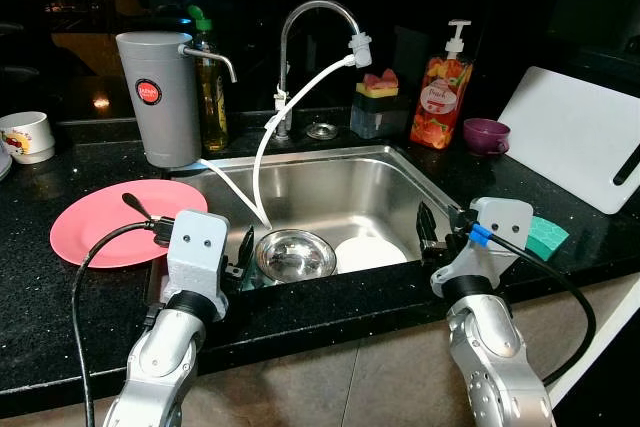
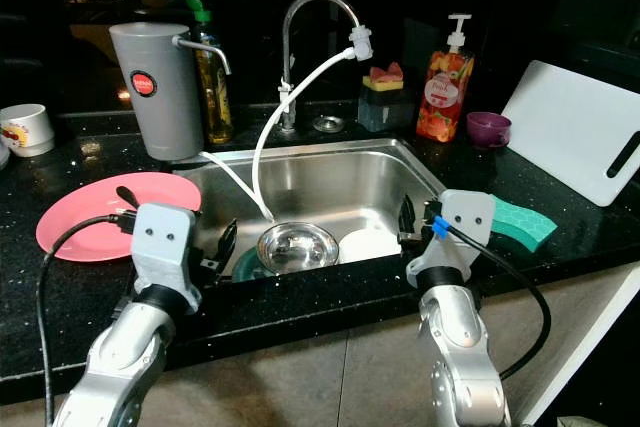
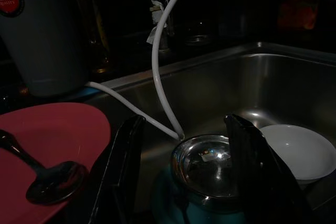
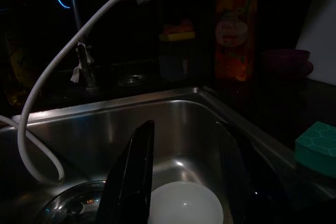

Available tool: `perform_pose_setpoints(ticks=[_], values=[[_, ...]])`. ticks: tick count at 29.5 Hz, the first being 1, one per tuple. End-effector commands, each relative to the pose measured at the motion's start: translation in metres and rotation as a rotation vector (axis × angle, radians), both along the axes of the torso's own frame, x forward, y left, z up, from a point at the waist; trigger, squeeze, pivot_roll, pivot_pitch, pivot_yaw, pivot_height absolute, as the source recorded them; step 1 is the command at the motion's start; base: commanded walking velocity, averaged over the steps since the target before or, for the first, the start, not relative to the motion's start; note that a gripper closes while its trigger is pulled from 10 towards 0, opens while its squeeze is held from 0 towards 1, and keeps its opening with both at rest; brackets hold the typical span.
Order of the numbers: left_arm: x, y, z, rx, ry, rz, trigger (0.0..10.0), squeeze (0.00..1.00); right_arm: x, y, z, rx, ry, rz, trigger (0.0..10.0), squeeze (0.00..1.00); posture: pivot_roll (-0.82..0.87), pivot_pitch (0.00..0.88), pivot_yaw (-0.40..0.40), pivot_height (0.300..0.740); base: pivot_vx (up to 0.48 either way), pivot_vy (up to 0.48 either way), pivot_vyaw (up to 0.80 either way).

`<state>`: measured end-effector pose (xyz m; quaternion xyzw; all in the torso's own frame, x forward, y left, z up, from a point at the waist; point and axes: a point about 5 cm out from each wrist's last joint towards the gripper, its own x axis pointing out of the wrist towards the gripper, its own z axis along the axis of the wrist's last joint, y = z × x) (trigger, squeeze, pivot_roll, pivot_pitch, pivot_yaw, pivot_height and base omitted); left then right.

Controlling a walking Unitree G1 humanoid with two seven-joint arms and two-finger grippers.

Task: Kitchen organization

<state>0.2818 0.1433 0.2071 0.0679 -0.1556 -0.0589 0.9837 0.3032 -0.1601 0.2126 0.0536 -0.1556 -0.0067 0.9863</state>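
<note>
A steel bowl sits in the stainless sink near its front wall, on top of a teal dish. Beside it lies a white bowl. A pink plate with a black spoon on it rests on the counter left of the sink. My left gripper hangs open at the sink's front left corner, and the steel bowl is just beyond its fingers. My right gripper is open at the sink's front right, to the right of the white bowl.
A faucet with a white hose trails into the sink. Behind stand a grey canister, an oil bottle, a soap bottle and a purple cup. To the right are a white cutting board and a teal sponge.
</note>
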Motion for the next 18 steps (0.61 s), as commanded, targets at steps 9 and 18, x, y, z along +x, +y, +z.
perform_pose_setpoints(ticks=[9,18], values=[[0.0002,-0.0008,0.0004,0.003,0.0,-0.004,10.0,0.0,-0.0002,-0.0006,-0.001,0.005,0.008,-0.01,10.0,0.0,0.11,0.054,-0.052,0.74,0.0,0.0,0.0],[-0.0002,-0.001,0.0002,0.003,0.001,-0.005,10.0,0.0,-0.0008,-0.0006,-0.0019,0.004,0.011,-0.011,10.0,0.0,0.11,0.057,-0.051,0.74,0.0,0.0,0.0]])
